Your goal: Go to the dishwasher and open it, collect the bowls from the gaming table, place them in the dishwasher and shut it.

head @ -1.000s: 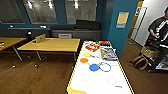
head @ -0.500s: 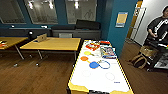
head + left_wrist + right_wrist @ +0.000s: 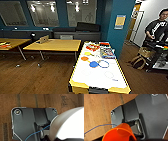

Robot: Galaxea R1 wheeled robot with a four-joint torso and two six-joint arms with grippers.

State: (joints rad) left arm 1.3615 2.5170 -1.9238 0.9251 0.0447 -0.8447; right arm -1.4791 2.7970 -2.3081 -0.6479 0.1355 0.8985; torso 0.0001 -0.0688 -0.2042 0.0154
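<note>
Your gaming table lies straight ahead in the head view, a long white top with a yellow rim running away from you, and everything else is best placed from it. On its top, about halfway along, sit an orange bowl and, just beside it toward the near end, a blue bowl; a blue-rimmed white bowl touches or nearly touches the blue one on its right. A faint pale ring shows nearer the table's close end, too dim to name. Toward the far end you have a yellow round piece, a red-and-white pile and a colourful box. To the table's left, across wooden floor, stand two yellow-topped desks; to its right, past the teal wall, a person stands with a control rig. In the right wrist view an orange bowl-like shape sits large and close against the robot's dark plate, yet you cannot tell whether that claw grips it or how wide it stands. In the left wrist view a white rounded shape looms the same way, and that claw's opening cannot be told either
</note>
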